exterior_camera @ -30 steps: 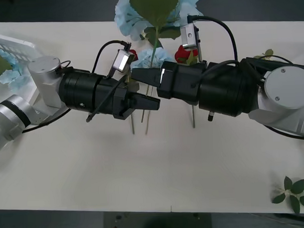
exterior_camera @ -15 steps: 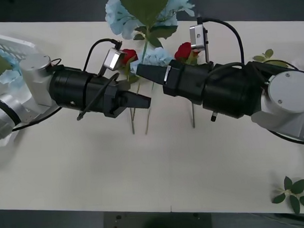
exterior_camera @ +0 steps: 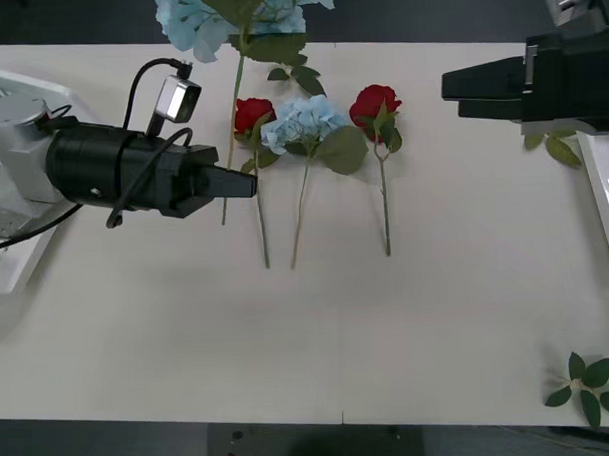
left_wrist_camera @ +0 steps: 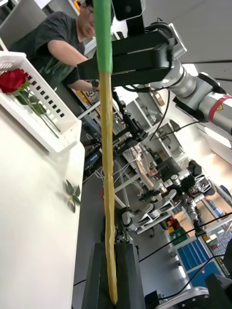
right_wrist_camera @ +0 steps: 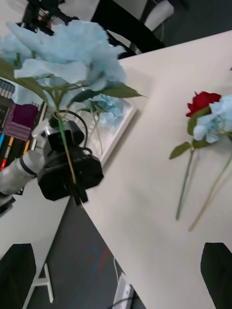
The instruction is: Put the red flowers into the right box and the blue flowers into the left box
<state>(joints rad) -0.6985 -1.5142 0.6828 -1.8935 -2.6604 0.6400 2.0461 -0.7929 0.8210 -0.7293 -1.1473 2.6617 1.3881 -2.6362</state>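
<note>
My left gripper [exterior_camera: 238, 182] is shut on the long stem of a blue flower [exterior_camera: 192, 17], held above the table's left half; its stem [left_wrist_camera: 107, 159] runs up between the shut fingers. Three flowers lie side by side mid-table: a red flower [exterior_camera: 253, 115], a blue flower [exterior_camera: 306, 123] and a red flower [exterior_camera: 375, 103]. My right gripper [exterior_camera: 455, 88] hovers open at the far right, holding nothing. The left box [exterior_camera: 19, 83] sits at the left edge and holds a blue flower [right_wrist_camera: 104, 104]. The right box [exterior_camera: 608, 192] is at the right edge with a red flower [left_wrist_camera: 12, 79] in it.
A green leaf sprig [exterior_camera: 590, 383] lies near the front right corner, and another sprig [exterior_camera: 547, 144] lies beside the right box. A person stands behind the right box without touching anything. The table's front half is bare.
Both arms have drawn apart from the table's middle. The left gripper carried the blue flower leftward; the right gripper pulled back to the far right, uncovering the three flowers lying on the table.
</note>
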